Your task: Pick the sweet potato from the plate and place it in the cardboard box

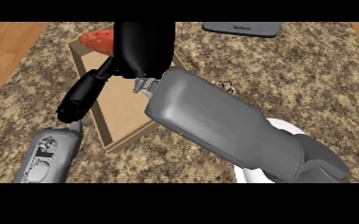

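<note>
- Speckled granite-look counter [294,76], brown and tan, fills most of the view; a strip of orange-brown wood [17,42] shows along the upper left edge.
- Cardboard box [119,109] lies open on the counter, tan, flat-bottomed, with low darker brown walls; its near corner points toward the lower edge of the view.
- Right hand [144,47], glossy black, is over the far end of the box, back of the hand toward the camera. Its grey forearm runs in diagonally from the lower right.
- Sweet potato [97,42], reddish-orange and smooth, sticks out just left of the right hand's fingers, over the box's far left corner. Only a rounded end shows; the rest is hidden behind the hand, so I cannot tell its long axis for sure. The visible end points left.
- Fingers of the right hand appear wrapped round the sweet potato.
- White plate [284,126] sits under the right forearm, only a curved rim visible.
- Left hand, black, reaches up-right from its grey forearm [48,154] at lower left, over the box's left wall toward the right hand; its fingers are extended.
- Dark grey flat object [242,28] lies at the top edge.
</note>
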